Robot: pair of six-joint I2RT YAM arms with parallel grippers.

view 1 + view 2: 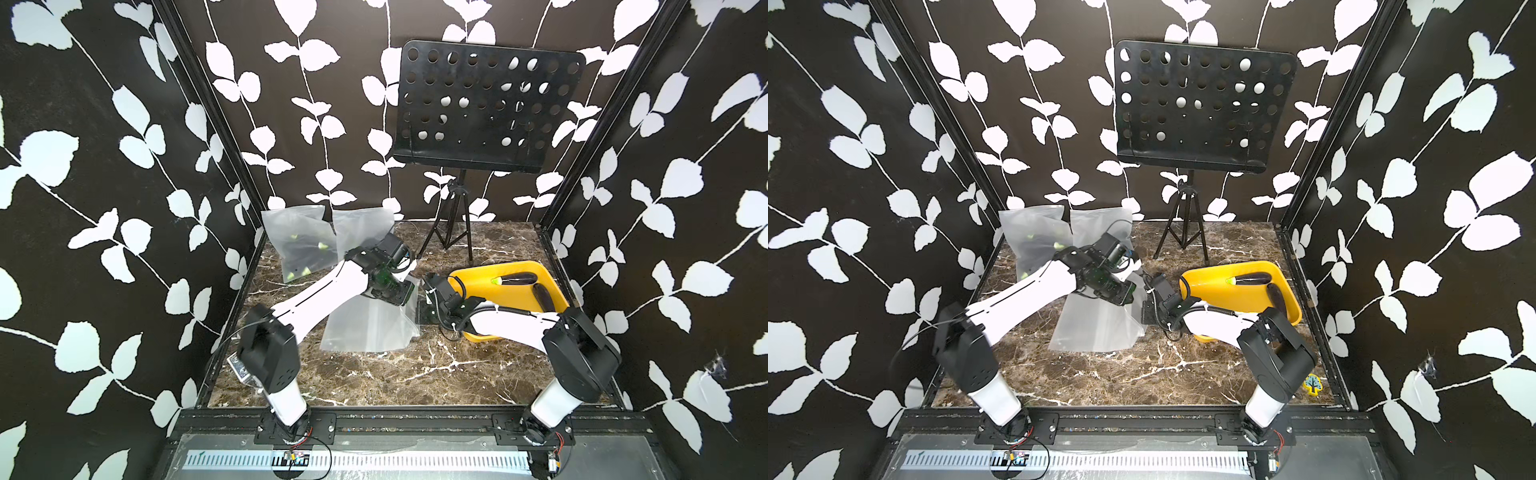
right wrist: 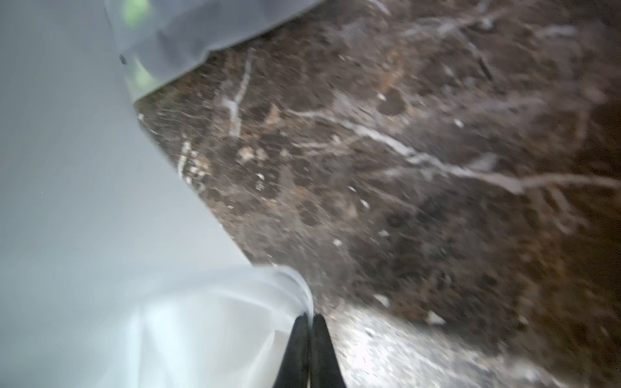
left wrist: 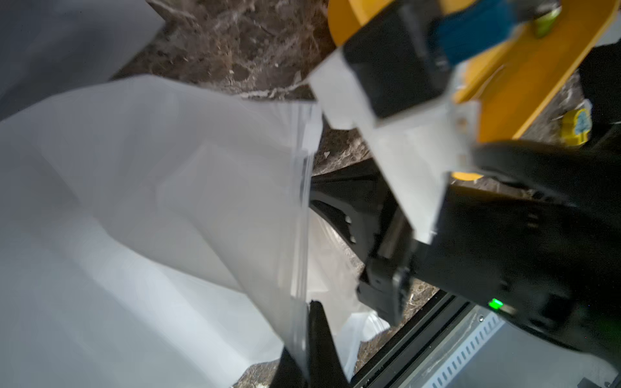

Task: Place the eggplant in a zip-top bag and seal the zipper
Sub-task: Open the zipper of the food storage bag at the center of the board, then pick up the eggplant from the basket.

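Surveying both top views, we find the empty zip-top bag (image 1: 370,328) (image 1: 1096,328) lying on the worktop (image 1: 395,374) at mid-floor. Both arms meet at its edge nearest the yellow tray (image 1: 469,275). The eggplant (image 1: 521,277) (image 1: 1254,277) lies in that tray, well apart from the bag, with a second eggplant (image 1: 544,296) beside it. Neither is held. Filled bags (image 1: 299,245) lean in the far corner, and a music stand (image 1: 486,108) stands behind. From above, the state of the jaws cannot be read.

At the left wrist view, the left jaws are pressed together on the bag's (image 3: 168,201) rim strip. The right arm's head shows blurred just beyond, and the tray (image 3: 524,84) behind it.

At the right wrist view, the right jaws are pinched tight on a curl of the bag's (image 2: 84,201) rim film over the worktop (image 2: 437,168).

In our judgement the bag is light, limp and slippery. It is best held at the stiffer zipper strip, one wall in each set of jaws, so the mouth can be parted. The eggplant looks smooth, rounded and firm, so it may roll. A grip across its mid-body should serve, and the thin green stem end is best avoided.
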